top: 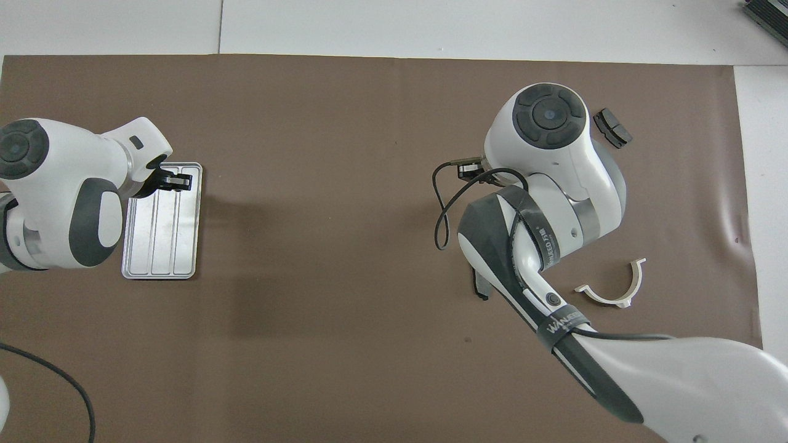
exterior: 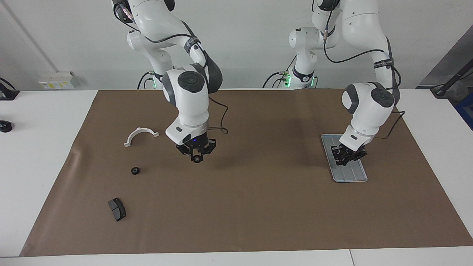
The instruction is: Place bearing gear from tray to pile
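While the right gripper [exterior: 197, 158] hangs over the brown paper mat [exterior: 258, 207], just beside the white plastic half-ring bracket [exterior: 140, 136], its fingertips are closed on a small black round bearing gear [exterior: 198, 160].

Step, as judged: the carry from tray to pile.
Next move calls for: a lowering toward the loose parts at the right arm's end, namely a second small black gear [exterior: 135, 170] and a dark wedge-shaped pad [exterior: 117, 209], then release.

Left gripper [exterior: 347, 157]: fingertips closed on a small part, low over the flat silver-grey ridged metal tray [exterior: 354, 177], which looks bare.

Surface: white table [exterior: 37, 147] under the mat.
Room: plain white wall, a wall socket box [exterior: 57, 80].
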